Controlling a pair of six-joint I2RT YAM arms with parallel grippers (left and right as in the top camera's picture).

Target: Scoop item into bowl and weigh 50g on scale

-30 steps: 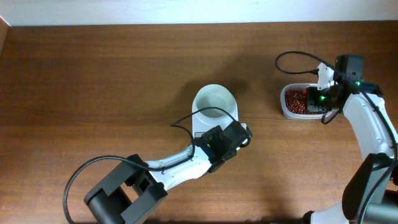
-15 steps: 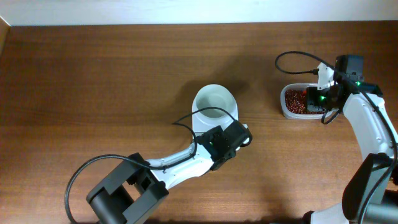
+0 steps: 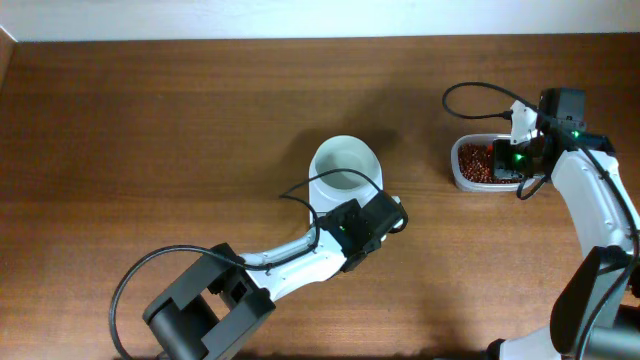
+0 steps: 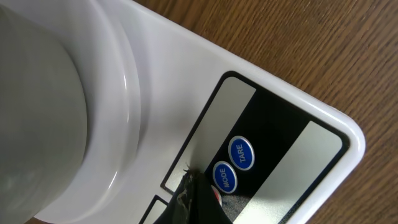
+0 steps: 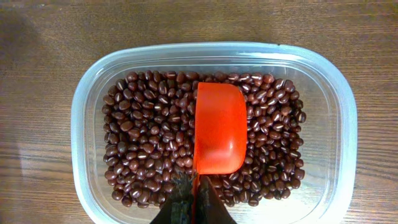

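A brown, wood-grained tabletop (image 3: 150,120) is shown. The bowl (image 3: 345,160) is plain white, as is the scale (image 4: 186,65), whose black and silver-grey front panel is marked by two blue buttons (image 4: 241,152) lettered in white. Near the right edge, dark red-brown beans (image 5: 143,143) and an orange-red scoop (image 5: 219,127) are seen in a clear container (image 5: 341,124).

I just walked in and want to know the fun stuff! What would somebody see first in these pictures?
The bright orange scoop jumps out first, held by the right claw and lying on dark red beans in a clear tub at the right side of the table. Next is the white bowl sitting on the scale mid-table, with the left claw right by two blue buttons.
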